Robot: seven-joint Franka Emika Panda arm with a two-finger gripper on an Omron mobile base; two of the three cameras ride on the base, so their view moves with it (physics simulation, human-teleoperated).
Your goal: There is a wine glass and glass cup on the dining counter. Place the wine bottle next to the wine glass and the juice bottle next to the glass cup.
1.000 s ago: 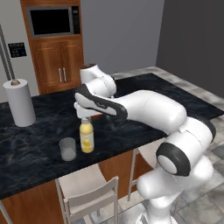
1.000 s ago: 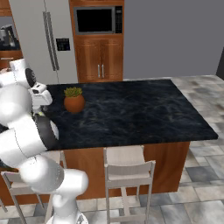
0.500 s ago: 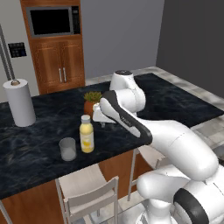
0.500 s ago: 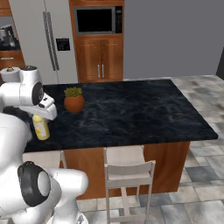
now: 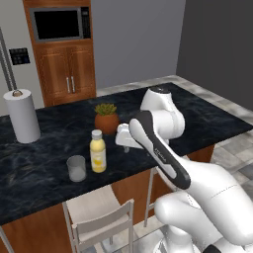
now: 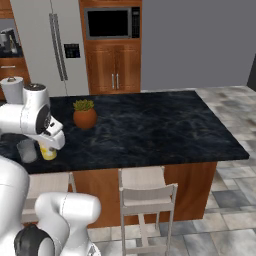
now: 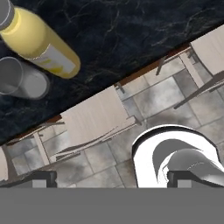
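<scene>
I see the small pale-yellow juice bottle [image 5: 98, 151] standing just beside the short translucent glass cup [image 5: 76, 168] on the black marbled table [image 5: 44, 158]. My end effector [image 5: 126, 143] hangs empty, jaws wide apart. I'd lift clear before turning, avoiding the terracotta potted plant [image 5: 106, 117].
</scene>
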